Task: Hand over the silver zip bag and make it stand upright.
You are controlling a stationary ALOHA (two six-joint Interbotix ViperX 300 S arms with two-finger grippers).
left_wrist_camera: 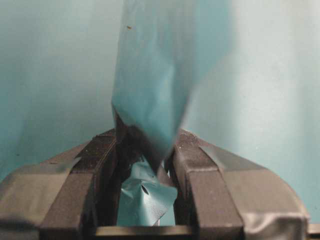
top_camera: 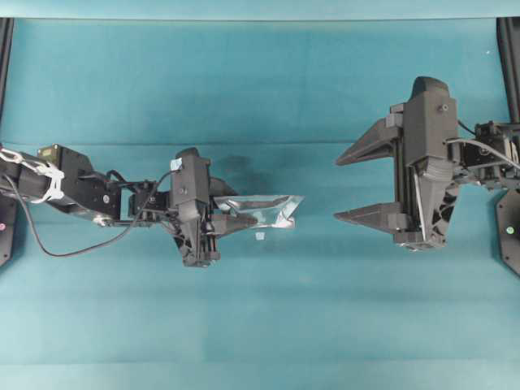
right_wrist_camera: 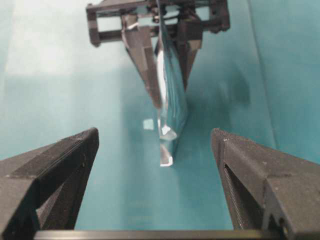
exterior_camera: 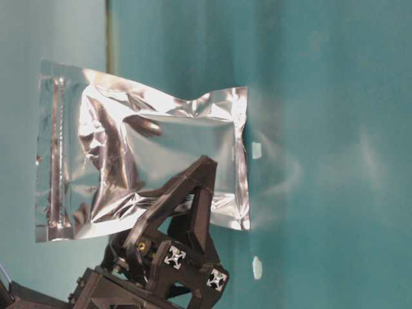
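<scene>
The silver zip bag is a shiny, crinkled foil pouch held off the teal table by my left gripper, which is shut on its left end. In the table-level view the silver zip bag shows its broad face, with the black fingers clamped on its lower edge. The left wrist view has the silver zip bag pinched between the jaws of the left gripper. My right gripper stands wide open just right of the bag, apart from it. In its wrist view the silver zip bag is edge-on ahead of the right gripper.
A tiny white bit lies on the teal table under the bag, and two such white bits show in the table-level view. Black frame posts stand at the left and right edges.
</scene>
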